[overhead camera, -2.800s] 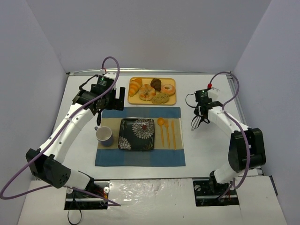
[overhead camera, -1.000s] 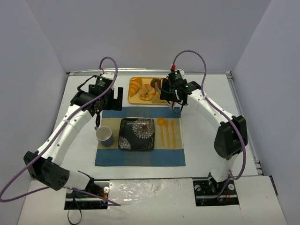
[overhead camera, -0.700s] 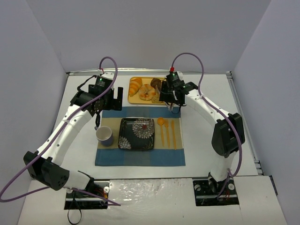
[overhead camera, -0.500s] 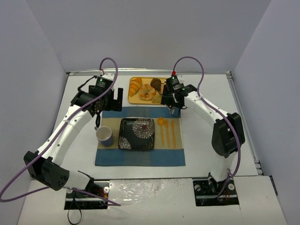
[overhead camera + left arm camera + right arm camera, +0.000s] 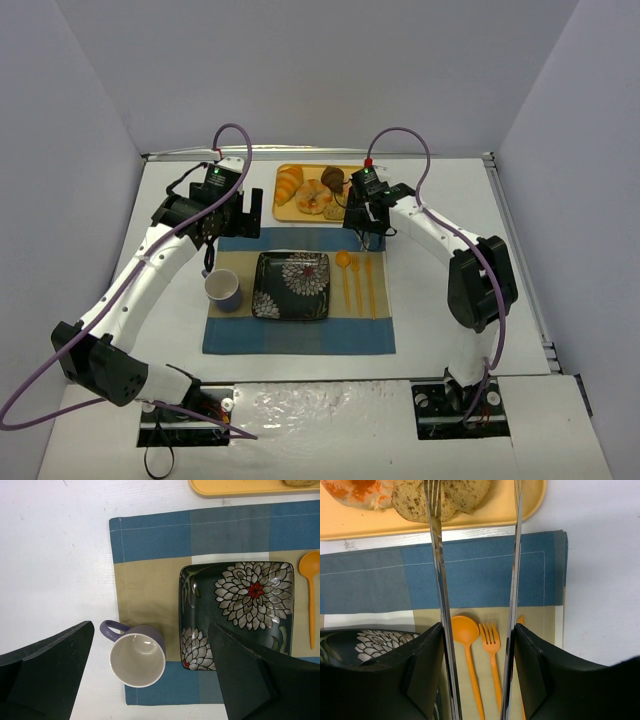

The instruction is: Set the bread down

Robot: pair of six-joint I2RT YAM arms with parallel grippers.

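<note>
Tongs work at the yellow pastry tray (image 5: 283,214), seen from above. The right gripper (image 5: 366,222) reaches over the tray's near right corner and hides most of the bread there. The left gripper (image 5: 246,212) hangs near the far left corner of the blue-and-tan placemat (image 5: 300,335). The flowered plate (image 5: 264,264) at the mat's centre lies bare.

Left wrist view: the left fingers stand wide apart with nothing between them, above the purple mug (image 5: 137,660) and the plate's left side.

Right wrist view: the right fingers are clamped on metal tongs (image 5: 441,580), whose 2 arms stand apart. The left arm's forked tip lies over the bread (image 5: 465,492), which sits on the tray at its near edge, just beside an orange-glazed pastry (image 5: 355,490). The right arm passes beyond the bread's right end and out of frame. An orange spoon (image 5: 465,630) and fork (image 5: 491,635) lie on the mat.

The step in hand appears to be the pick-up. Next, the tongs likely need to bracket the bread, squeeze, lift it clear of its neighbour and carry it, probably to the plate.
</note>
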